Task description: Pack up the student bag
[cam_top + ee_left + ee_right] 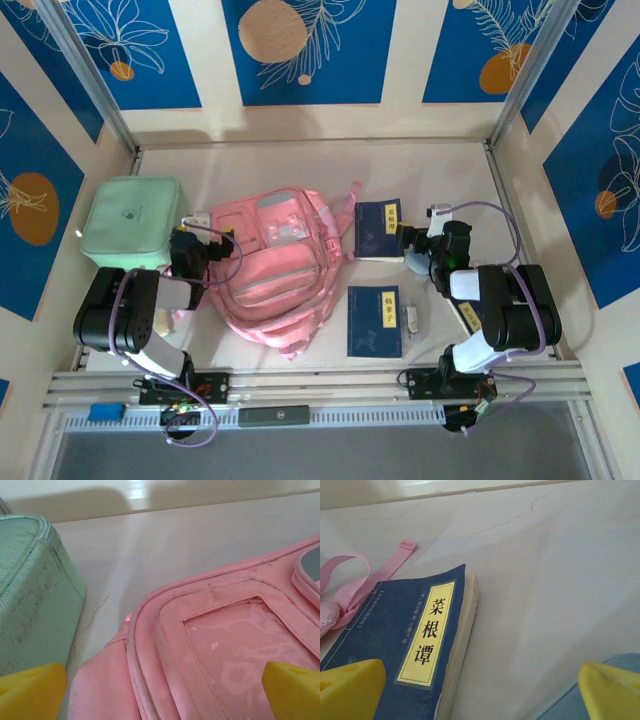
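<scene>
Top view: the student bag (275,265) lies flat mid-counter (440,170) betw. the arms, w/ the upper blue book (378,228), lower blue book (374,322) and mint-green case (133,222) all outside it — packing looks not yet begun, everything left to load; left tool (192,250) at the bag's left edge and right tool (418,250) by the upper book both gape wide, empty. Left wrist view: yellow fingertips (30,692) spread over the bag's pink front pocket (235,645), no writing legible. Right wrist view: upper book's yellow label (427,630) reads 菜根谭 — smaller print too fine to read.
</scene>
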### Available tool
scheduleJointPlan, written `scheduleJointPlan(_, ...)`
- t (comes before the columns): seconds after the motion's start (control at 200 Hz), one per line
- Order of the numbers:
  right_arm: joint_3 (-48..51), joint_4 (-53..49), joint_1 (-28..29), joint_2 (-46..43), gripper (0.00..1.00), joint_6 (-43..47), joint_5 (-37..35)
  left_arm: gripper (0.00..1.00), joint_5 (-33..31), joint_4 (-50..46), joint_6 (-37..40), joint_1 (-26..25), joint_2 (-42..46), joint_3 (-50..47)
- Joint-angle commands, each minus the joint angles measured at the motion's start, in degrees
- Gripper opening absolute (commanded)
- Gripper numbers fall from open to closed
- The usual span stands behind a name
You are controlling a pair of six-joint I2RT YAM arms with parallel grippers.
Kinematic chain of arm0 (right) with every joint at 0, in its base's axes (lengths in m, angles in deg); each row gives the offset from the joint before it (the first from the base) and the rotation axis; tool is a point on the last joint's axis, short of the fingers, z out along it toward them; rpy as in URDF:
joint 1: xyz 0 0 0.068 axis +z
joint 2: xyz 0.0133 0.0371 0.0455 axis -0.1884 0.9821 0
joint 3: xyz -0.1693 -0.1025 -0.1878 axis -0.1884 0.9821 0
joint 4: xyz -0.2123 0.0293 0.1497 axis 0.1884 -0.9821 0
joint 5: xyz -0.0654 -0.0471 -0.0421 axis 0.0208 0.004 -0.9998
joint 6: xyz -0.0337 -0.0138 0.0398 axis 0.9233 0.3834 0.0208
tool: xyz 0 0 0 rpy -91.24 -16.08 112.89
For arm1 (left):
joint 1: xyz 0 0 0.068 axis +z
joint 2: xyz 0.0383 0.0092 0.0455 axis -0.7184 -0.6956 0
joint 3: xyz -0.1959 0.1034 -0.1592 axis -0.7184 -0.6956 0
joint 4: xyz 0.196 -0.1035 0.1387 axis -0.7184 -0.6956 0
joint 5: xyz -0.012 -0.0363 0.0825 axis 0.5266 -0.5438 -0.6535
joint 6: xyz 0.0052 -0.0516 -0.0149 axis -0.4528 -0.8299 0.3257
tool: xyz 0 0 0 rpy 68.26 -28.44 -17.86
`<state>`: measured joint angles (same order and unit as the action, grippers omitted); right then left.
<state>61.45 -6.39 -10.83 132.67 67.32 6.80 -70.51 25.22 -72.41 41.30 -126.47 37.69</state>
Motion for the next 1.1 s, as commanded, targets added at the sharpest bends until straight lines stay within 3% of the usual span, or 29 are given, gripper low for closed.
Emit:
scheduleJointPlan(0.0, -1.07, 0.62, -0.03, -0.05, 0.99, 0.81, 1.06, 0.99, 1.17, -0.27, 0.37, 0.72, -0.2, 0.97)
scheduleJointPlan(0.985, -0.99, 0.93, -0.24, -0.23, 0.99, 0.62, 1.07, 0.99, 2.4, -0.63, 0.82, 0.7, -0.11, 1.07)
scheduleJointPlan(1.095, -2.08, -3.06, -0.21, -2.73, 0.99, -0.13, -0.33, 1.0, 2.7, -1.16, 0.71, 0.75, 2.05, 0.46)
